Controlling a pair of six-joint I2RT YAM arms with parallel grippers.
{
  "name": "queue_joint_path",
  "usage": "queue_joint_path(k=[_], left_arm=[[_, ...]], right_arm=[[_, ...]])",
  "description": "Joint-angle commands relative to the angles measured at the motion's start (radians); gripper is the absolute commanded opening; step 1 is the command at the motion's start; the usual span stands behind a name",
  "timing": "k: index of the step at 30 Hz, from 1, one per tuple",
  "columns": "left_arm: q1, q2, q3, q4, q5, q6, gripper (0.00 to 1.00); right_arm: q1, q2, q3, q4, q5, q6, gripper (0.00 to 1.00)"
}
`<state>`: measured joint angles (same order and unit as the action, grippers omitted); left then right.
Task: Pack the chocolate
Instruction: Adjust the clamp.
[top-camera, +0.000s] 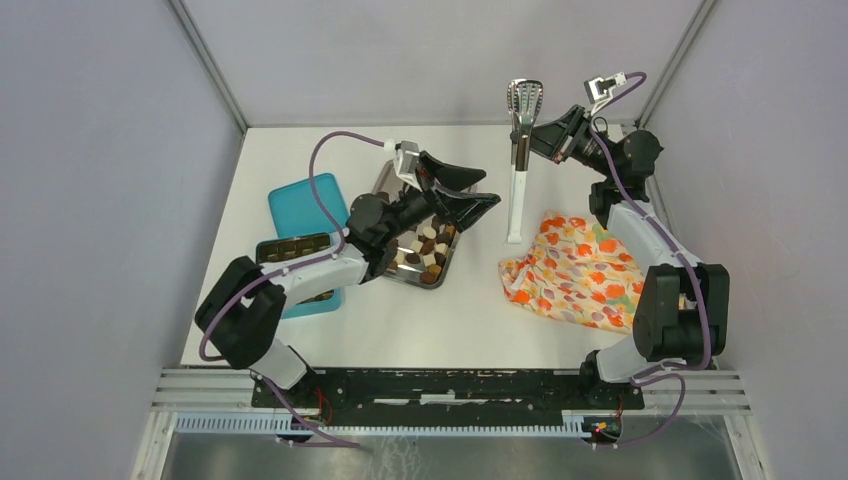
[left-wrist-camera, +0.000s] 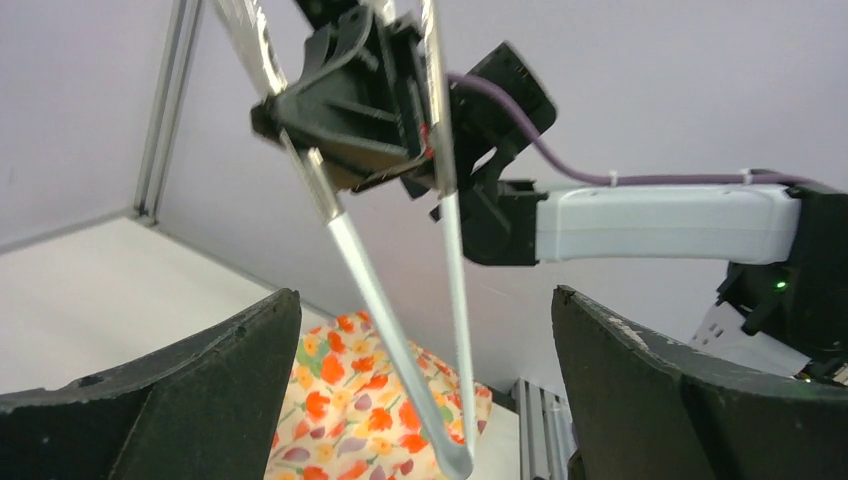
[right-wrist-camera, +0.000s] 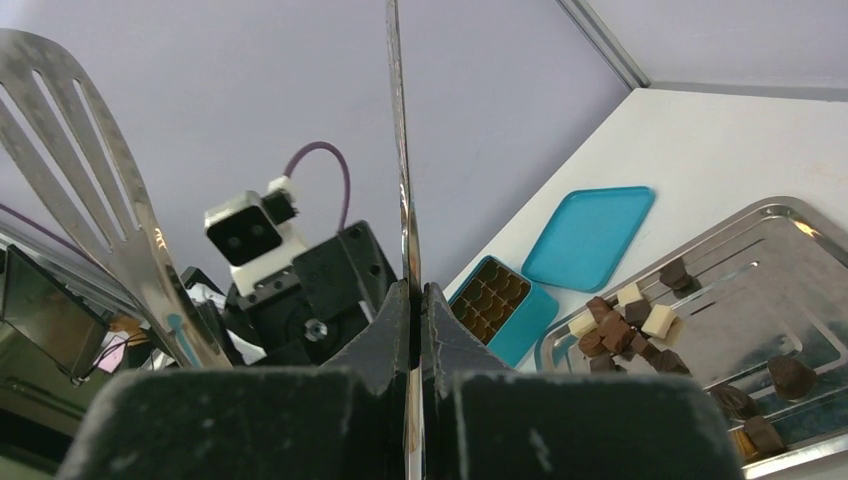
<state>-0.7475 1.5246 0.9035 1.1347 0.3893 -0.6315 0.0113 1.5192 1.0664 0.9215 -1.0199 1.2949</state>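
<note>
The chocolate (top-camera: 430, 255) lies as small dark, brown and cream pieces in a steel tray (top-camera: 385, 180); the right wrist view also has the chocolate (right-wrist-camera: 625, 320). Steel tongs (top-camera: 516, 190) hang upright above the table, slotted heads up. My right gripper (top-camera: 520, 140) is shut on one arm of the tongs (right-wrist-camera: 398, 150). My left gripper (top-camera: 490, 190) is open beside the tongs. In the left wrist view the tongs (left-wrist-camera: 350, 250) pass between its spread fingers (left-wrist-camera: 220, 360) without touching them.
A teal compartmented box (top-camera: 295, 250) sits left of the tray, with its teal lid (top-camera: 305, 205) behind it. An orange floral cloth (top-camera: 575, 270) lies crumpled at the right. Grey walls enclose the table on three sides.
</note>
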Motion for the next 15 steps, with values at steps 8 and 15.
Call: queue_joint_path(k=[8, 15], left_arm=[[-0.04, 0.173, 0.125, 0.138, 0.002, -0.111, 1.0], [-0.06, 0.237, 0.161, 0.186, -0.028, -0.145, 1.0]], right_arm=[[0.033, -0.027, 0.01, 0.094, 0.018, 0.038, 0.0], [0.049, -0.009, 0.032, 0.086, 0.025, 0.035, 0.0]])
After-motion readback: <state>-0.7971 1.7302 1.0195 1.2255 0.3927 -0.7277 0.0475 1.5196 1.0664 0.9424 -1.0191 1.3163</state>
